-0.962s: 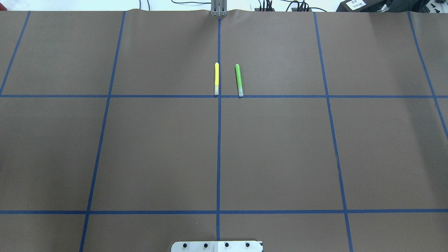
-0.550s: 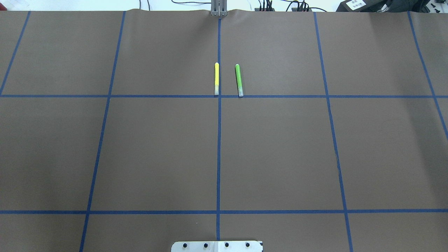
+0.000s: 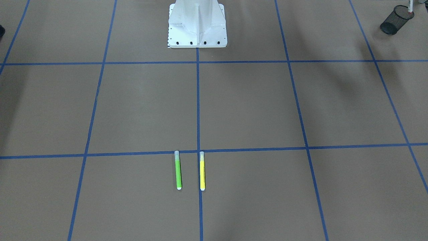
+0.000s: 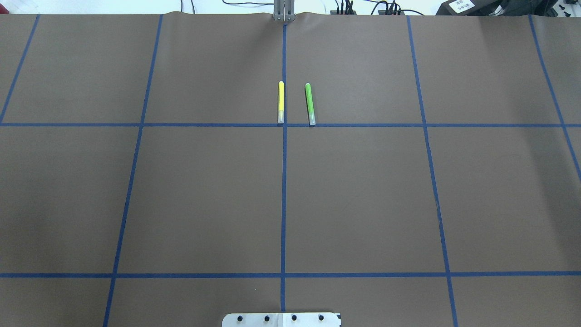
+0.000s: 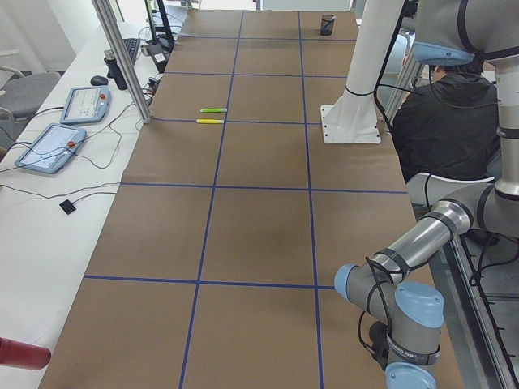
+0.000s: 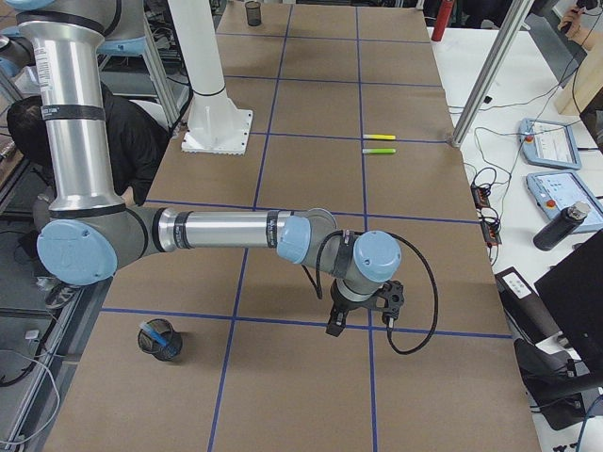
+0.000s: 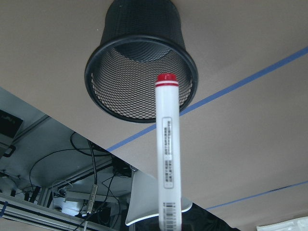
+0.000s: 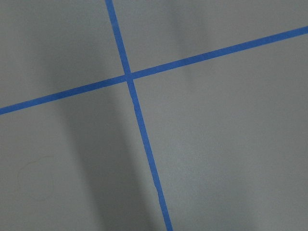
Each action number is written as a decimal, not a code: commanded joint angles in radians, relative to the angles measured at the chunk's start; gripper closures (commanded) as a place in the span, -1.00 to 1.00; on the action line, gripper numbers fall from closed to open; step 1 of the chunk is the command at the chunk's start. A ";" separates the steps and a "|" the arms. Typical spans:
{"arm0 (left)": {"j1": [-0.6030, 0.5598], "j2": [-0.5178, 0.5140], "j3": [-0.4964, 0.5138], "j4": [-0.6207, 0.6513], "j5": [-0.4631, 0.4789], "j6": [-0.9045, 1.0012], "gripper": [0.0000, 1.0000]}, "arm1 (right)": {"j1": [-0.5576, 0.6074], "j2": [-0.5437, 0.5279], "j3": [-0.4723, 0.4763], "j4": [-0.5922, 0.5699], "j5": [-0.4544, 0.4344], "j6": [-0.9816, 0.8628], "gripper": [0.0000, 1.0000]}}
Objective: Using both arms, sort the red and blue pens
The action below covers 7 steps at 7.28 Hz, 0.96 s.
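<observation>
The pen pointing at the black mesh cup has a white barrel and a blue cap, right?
Not quite: the cap is red, not blue. The left wrist view shows the white-barrelled pen, red cap foremost, pointing at the black mesh cup.

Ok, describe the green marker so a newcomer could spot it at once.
From the white robot base, follow the central blue tape line out across the brown table, past the second cross line. Two markers lie there side by side: the yellow marker hugs the line, the green marker lies apart on the robot's right.
</observation>
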 commanded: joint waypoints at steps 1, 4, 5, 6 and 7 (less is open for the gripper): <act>-0.002 0.002 0.048 -0.002 -0.007 -0.004 1.00 | 0.000 0.001 0.009 0.000 -0.003 0.000 -1.00; -0.004 -0.013 0.134 -0.025 -0.011 -0.004 1.00 | 0.000 0.001 0.009 0.000 -0.004 -0.002 -1.00; -0.002 -0.016 0.160 -0.057 -0.022 -0.004 1.00 | 0.000 0.001 0.009 0.000 -0.004 -0.002 -1.00; -0.002 -0.030 0.183 -0.066 -0.055 -0.003 0.85 | 0.000 0.001 0.009 0.000 -0.004 -0.002 -1.00; -0.002 -0.030 0.186 -0.089 -0.062 0.000 0.11 | 0.000 0.001 0.009 0.000 -0.003 -0.002 -1.00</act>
